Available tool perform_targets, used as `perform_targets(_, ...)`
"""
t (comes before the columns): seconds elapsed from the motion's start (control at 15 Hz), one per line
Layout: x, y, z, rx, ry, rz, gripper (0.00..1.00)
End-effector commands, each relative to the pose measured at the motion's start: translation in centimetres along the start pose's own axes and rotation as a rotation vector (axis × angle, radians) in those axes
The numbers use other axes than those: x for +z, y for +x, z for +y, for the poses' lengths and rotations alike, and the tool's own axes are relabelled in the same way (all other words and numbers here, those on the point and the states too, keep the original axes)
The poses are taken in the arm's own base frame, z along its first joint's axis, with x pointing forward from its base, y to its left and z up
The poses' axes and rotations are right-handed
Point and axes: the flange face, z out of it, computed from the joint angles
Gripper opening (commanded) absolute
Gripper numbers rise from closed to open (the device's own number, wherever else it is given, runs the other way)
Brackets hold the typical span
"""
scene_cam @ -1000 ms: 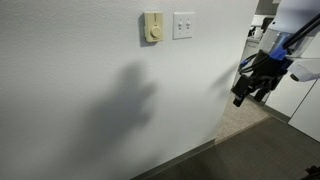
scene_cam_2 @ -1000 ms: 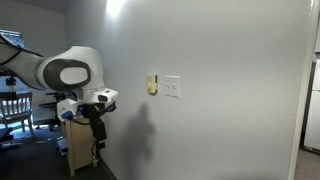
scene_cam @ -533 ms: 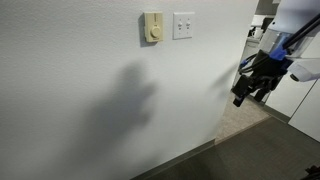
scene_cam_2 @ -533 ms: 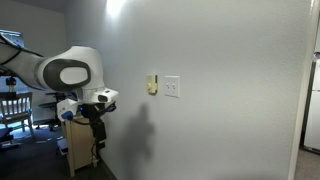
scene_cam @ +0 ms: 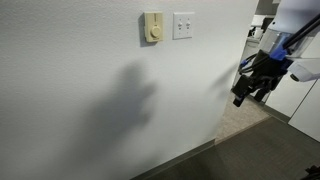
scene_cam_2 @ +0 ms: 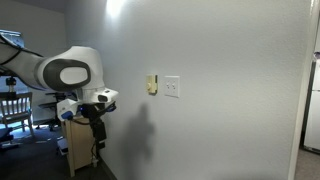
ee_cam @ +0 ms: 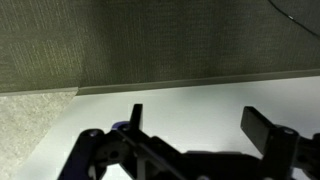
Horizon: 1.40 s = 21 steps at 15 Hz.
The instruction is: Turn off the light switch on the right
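Observation:
The light switch [scene_cam: 183,25] is a white, nearly square plate with small toggles, high on the white wall; it also shows in an exterior view [scene_cam_2: 172,87]. Beside it is a narrower cream-yellow plate with a round knob [scene_cam: 152,27], also seen in an exterior view [scene_cam_2: 152,84]. My gripper [scene_cam: 243,92] hangs low and well away from the switch, near the wall's end; it also shows in an exterior view [scene_cam_2: 97,129]. In the wrist view the gripper [ee_cam: 195,118] is open and empty, facing the wall's base and the carpet.
The white wall [scene_cam: 90,110] fills most of both exterior views, with my arm's shadow on it. Dark carpet [ee_cam: 150,40] meets a baseboard. A wooden cabinet [scene_cam_2: 78,145] and a chair [scene_cam_2: 12,105] stand behind the arm.

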Motion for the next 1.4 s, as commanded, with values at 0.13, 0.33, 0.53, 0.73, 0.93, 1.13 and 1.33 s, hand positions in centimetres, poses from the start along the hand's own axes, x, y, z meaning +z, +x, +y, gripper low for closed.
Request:
perform_targets(0.13,0.0,0.1,0.2,0.001,-0.006,0.004,1.0)
perform_targets(0.33,-0.1,0.3,0.4,-0.001,-0.013,0.008,1.0)
perform_targets(0.53,-0.3,0.6,0.9,0.007,-0.017,0.018,1.0)
perform_targets(0.73,-0.6,1.1,1.5,0.015,-0.017,0.028,1.0)
perform_targets(0.93,-1.0,1.9,2.4,0.033,-0.02,0.044,1.0)
perform_targets(1.13,-1.4,2.8,3.4,0.051,-0.024,0.063,1.0)
perform_targets(1.33,-1.7,3.8,4.2,0.054,-0.026,0.094,1.0)
